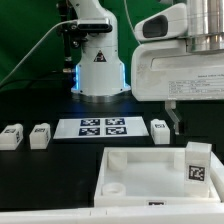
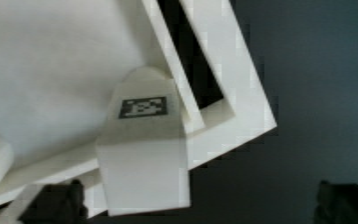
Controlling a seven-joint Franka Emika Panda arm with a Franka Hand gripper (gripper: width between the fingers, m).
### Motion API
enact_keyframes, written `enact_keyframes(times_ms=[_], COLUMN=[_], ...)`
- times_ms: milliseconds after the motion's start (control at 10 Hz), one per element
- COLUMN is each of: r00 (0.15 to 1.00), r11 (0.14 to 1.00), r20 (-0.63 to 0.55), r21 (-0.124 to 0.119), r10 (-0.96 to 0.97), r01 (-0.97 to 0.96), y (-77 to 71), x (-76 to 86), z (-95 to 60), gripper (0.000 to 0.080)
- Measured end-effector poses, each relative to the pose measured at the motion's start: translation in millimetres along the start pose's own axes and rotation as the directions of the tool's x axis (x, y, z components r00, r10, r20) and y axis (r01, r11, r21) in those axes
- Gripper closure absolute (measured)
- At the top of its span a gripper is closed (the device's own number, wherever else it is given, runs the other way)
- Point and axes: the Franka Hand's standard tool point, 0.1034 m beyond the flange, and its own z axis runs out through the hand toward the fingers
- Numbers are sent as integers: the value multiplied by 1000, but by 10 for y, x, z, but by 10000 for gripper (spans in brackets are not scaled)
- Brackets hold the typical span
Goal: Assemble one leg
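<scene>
- The claw (image 1: 172, 118) hangs above the surface (image 1: 50, 170), and in the wrist view its two dark fingertips (image 2: 51, 203) stand wide apart with nothing between them.
- One leg (image 1: 196, 163) stands upright on the corner of the big white panel (image 1: 130, 180) at the exterior view's right, its tag facing the camera.
- Three more legs (image 1: 11, 136) lie on the dark surface beside the marker board (image 1: 102, 127), apart from the panel.
</scene>
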Motion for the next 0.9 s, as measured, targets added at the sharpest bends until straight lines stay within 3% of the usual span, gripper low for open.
enact_keyframes(times_ms=[900], r00=[1000], r11=[1000], r20=[2], r21=[-2], r10=[0], r01=[0], y=[6], x=[-9], z=[19], gripper=[150])
